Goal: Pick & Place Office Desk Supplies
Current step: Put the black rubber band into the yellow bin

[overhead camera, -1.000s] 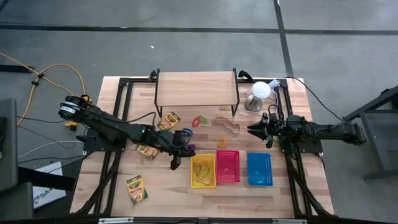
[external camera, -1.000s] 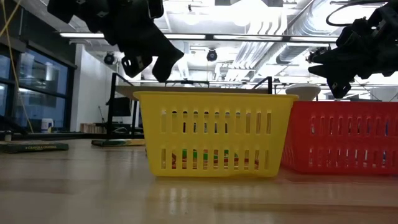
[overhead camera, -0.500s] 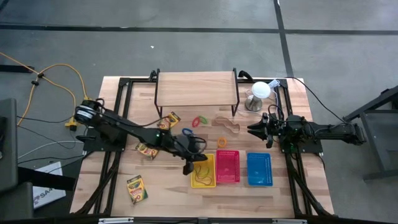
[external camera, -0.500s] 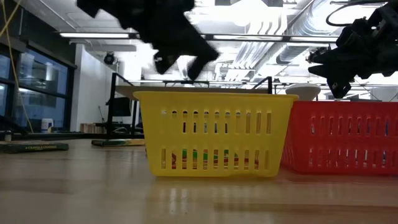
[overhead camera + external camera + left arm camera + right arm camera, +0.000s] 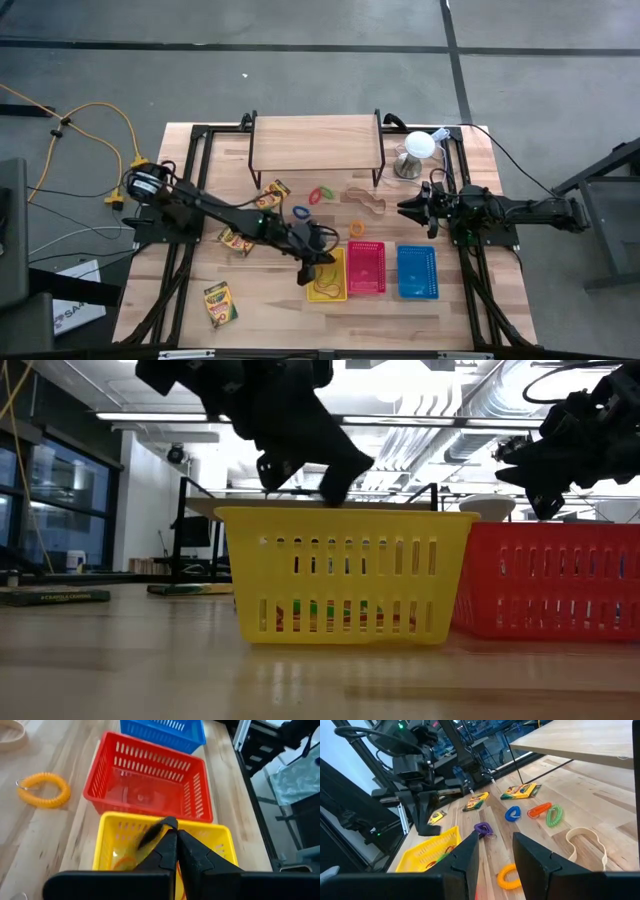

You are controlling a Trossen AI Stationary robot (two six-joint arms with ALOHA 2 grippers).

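Far left on the table [image 5: 200,310], a crayon box [image 5: 220,304] is seen lying flat near the front edge, long axis slightly tilted from front-to-back. Further back, a second crayon box [image 5: 236,240] lies beside the left arm, and a third [image 5: 272,193] rests near the wooden shelf [image 5: 315,141], angled diagonally.

Now the action: the left gripper [image 5: 318,268] is held directly above the yellow basket [image 5: 327,290], fingers pressed together. In its wrist view a blurred dark streak is seen at the fingertips, but whether something is pinched there cannot be told. Coloured bands are already seen lying in the yellow basket.

Moving right, the loose coils are spread behind the baskets: blue [image 5: 301,212], red [image 5: 318,194], green [image 5: 328,191], and an orange coil [image 5: 357,229] just behind the red basket [image 5: 366,268]. These are judged nearer the left gripper, lying behind it.

The blue basket [image 5: 417,272] follows. Far right, the right gripper [image 5: 407,209] is parked above the table, its jaws parted and empty, pointed toward the coils.
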